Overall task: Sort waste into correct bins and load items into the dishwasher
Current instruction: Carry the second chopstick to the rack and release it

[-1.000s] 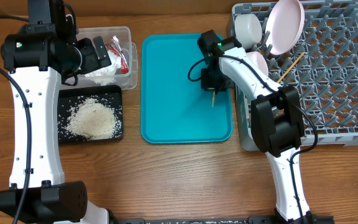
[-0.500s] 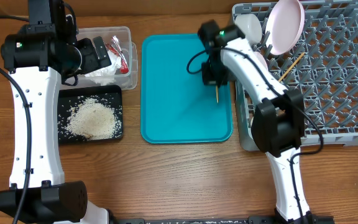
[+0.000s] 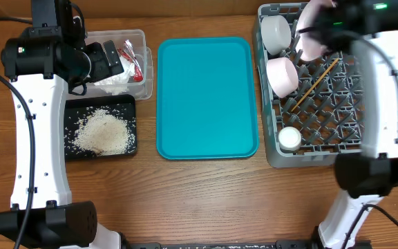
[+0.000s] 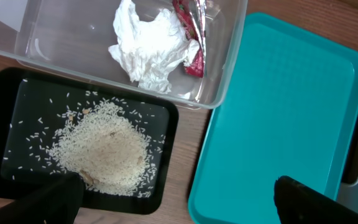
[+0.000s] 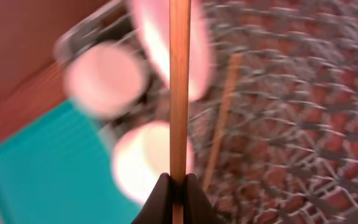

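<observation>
My right gripper (image 5: 178,186) is shut on a wooden chopstick (image 5: 179,81) and holds it above the grey dish rack (image 3: 385,131). In the overhead view this arm is blurred at the rack's far edge. The rack holds a white bowl, a pink bowl, a plate (image 3: 308,47), a small cup (image 3: 289,138) and the other chopstick (image 3: 315,84). My left gripper (image 4: 176,208) is open and empty, high over the clear tub (image 3: 140,86) with the tissue (image 4: 148,53) and the red-and-white wrapper (image 4: 191,37). Rice (image 3: 102,133) lies in the black tray (image 3: 71,109).
A large teal tray (image 3: 207,97) lies between the bins and the rack, with nothing on it. Bare wooden table (image 3: 206,200) runs along the front. The right arm's upper links stand over the rack's right half.
My right gripper has lifted the chopstick off the teal tray and swung right and back, over the dish rack. The left arm has not moved.
</observation>
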Controlling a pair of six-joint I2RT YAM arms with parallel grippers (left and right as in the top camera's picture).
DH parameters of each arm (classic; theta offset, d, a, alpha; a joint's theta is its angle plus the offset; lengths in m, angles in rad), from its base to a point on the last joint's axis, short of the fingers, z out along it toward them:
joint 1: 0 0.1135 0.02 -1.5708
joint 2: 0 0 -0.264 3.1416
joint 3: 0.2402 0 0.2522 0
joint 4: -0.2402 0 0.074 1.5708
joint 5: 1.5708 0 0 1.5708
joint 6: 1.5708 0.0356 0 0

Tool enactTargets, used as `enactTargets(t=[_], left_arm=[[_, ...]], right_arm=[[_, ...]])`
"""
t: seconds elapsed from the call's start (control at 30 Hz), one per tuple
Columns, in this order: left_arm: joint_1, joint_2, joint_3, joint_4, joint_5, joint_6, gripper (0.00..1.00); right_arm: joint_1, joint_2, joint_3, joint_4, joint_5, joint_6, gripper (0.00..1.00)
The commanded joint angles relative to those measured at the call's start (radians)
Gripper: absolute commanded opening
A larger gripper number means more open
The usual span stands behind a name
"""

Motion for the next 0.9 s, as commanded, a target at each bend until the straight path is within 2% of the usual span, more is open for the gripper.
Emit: enactTargets(t=[0.0,0.3,0.43,0.47,0.57,0.63,0.67,0.73,0.87], left_arm=[[-0.007,-0.001,0.006,0.002,-0.011,-0.01,1.0],[-0.007,-0.001,0.006,0.002,-0.011,-0.01,1.0],[-0.007,-0.001,0.006,0.002,-0.011,-0.01,1.0],[-0.007,-0.001,0.006,0.002,-0.011,-0.01,1.0],[-0.007,-0.001,0.006,0.002,-0.01,-0.01,1.0],[-0.007,-0.001,0.006,0.002,-0.011,-0.01,1.0],[-0.007,-0.001,0.006,0.002,-0.011,-0.01,1.0],[-0.007,-0.001,0.006,0.002,-0.01,-0.01,1.0],[-0.007,-0.001,0.006,0.002,-0.011,-0.01,1.0]], right_arm=[[-0.064,0.046,-0.059,0.008,-0.023,0.1,0.04],[-0.095,0.047,-0.398,0.238,-0.134,0.11,0.04],[-0.095,0.047,-0.477,0.284,-0.169,0.11,0.04],[-0.095,0.047,-0.481,0.284,-0.178,0.109,0.05],[-0.094,0.047,-0.479,0.283,-0.212,0.071,0.18],[-0.094,0.045,-0.475,0.278,-0.241,0.048,0.35],[-0.094,0.045,-0.471,0.268,-0.247,0.048,0.39],[-0.094,0.042,-0.452,0.242,-0.251,0.027,0.42],[-0.094,0.005,-0.398,0.179,-0.254,-0.022,0.43]])
